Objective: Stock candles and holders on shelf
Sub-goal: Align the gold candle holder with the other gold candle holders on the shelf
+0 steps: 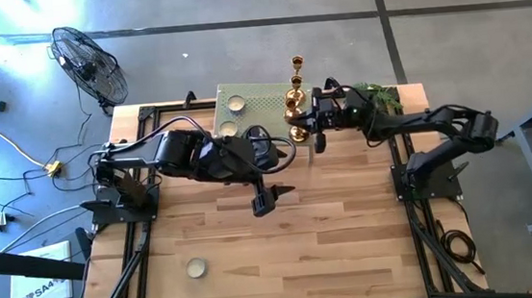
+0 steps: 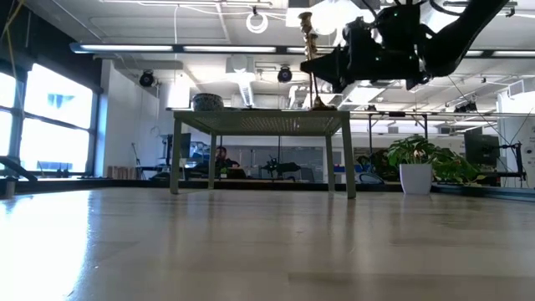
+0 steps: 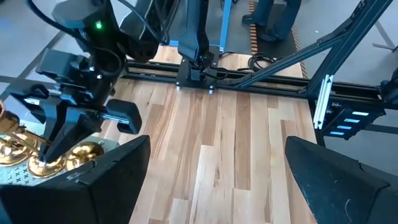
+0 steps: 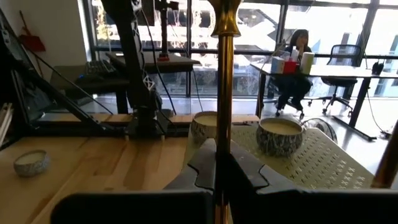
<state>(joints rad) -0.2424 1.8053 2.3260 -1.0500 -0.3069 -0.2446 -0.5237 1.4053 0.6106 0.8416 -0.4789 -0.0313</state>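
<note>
Shelf (image 1: 260, 102): pale green riser with a perforated top, standing at the far middle of the table (image 1: 349, 219). In the low view I see it side-on on its short legs (image 2: 261, 123).

Candles: I count two on the shelf top, one toward the far side (image 1: 235, 102) and one nearer the front edge (image 1: 228, 128); both show in the right wrist view as small round cups (image 4: 280, 134) (image 4: 204, 127). A third candle (image 1: 196, 267) sits alone on the bare wood near the front left, well apart from the shelf; the right wrist view shows it out on the planks (image 4: 31, 162).

Holders: gold candlesticks cluster at the shelf's right end. The tall holder (image 1: 297, 69) stands upright there; I see its slim stem running up the middle of the right wrist view (image 4: 224, 93). Shorter gold holders (image 1: 294, 98) stand just beside it, their round bases visible in the left wrist view (image 3: 46, 163).

Right gripper (image 1: 313, 116): at the shelf's right end, fingers closed around the tall holder's stem about midway up, per the right wrist view.

Left gripper (image 1: 270, 195): over the table's middle, in front of the shelf, fingers (image 3: 106, 180) spread wide and holding nothing.
</note>
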